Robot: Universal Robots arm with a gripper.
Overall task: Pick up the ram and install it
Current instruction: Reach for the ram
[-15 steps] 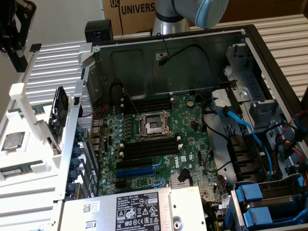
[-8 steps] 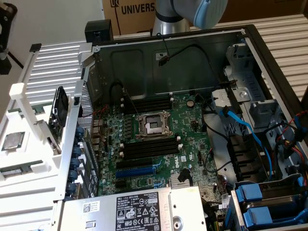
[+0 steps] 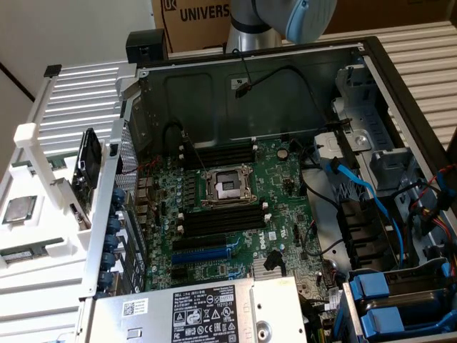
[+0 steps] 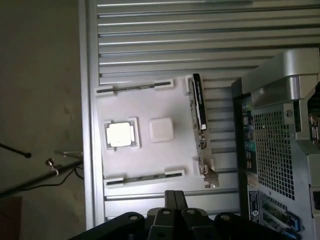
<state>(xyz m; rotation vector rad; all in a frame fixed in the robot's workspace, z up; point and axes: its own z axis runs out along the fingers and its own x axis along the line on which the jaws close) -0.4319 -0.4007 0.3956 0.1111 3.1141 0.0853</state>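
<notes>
Claw: the gripper (image 4: 175,199) is hanging over the white tray (image 4: 150,160), fingers pressed together, carrying nothing.
Ram: the ram (image 4: 198,107) is standing on edge in the clips along the tray's two edges that run towards the computer case (image 4: 280,150). In the exterior view the ram (image 3: 87,170) is showing as the low green sticks in white holders at the tray's near and far edges.
Long axis: it is running towards the case wall, roughly left to right in the exterior view.
Way from the claw: the nearest stick is sitting just ahead of the claw in the wrist view, slightly to the side away from the case, not beneath it. The processor chip (image 4: 120,135) is lying on the side away from the case.
Line-up: the two fingers are sitting side by side along the stick's length, so the wrist is looking about a quarter turn off, by my reading.
Slots: the memory slots (image 3: 218,218) are waiting inside the case, well apart from the ram, towards the exterior view's right.
Progress: nothing is being gripped; the ram is not yet lifted.
</notes>
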